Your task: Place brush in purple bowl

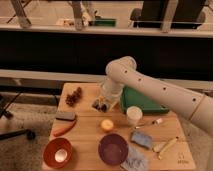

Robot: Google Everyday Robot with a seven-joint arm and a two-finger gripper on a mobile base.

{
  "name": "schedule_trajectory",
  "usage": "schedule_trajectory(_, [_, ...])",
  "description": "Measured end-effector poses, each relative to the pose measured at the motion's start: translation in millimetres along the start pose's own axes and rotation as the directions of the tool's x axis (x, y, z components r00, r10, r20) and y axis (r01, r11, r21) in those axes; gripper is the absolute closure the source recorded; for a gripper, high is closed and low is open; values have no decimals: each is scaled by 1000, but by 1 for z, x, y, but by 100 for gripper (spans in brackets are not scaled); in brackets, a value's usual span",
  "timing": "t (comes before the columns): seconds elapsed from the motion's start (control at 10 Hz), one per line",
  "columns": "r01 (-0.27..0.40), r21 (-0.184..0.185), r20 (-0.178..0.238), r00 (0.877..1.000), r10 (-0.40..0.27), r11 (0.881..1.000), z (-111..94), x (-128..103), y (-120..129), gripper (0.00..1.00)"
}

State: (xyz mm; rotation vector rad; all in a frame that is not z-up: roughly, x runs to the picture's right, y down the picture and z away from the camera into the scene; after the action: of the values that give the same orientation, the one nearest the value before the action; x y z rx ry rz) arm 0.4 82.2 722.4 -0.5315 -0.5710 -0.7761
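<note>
The white arm's claw hangs over the far middle of the light wooden table, fingers pressed together. The round dark purple bowl sits at the near edge, with bare wood on its left. The long pale yellow brush lies by the right edge. The corner mark is too small to read

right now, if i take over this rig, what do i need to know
Gripper: shut, well above the back of the table beside the green tray, a small dark thing at its tips; cannot tell if that is the brush.
Purple bowl: front middle, empty, right of the orange bowl.
Done: nothing in the bowl yet.
Left: get the brush into the purple bowl, release.
</note>
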Motion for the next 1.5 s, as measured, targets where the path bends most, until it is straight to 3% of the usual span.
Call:
schedule_trajectory(0.8, [-26,5,37,999,25,1000,-28,-6,22,100])
schedule_trajectory(1.5, [-45,-15,83,996,46,999,-50,-24,52,100])
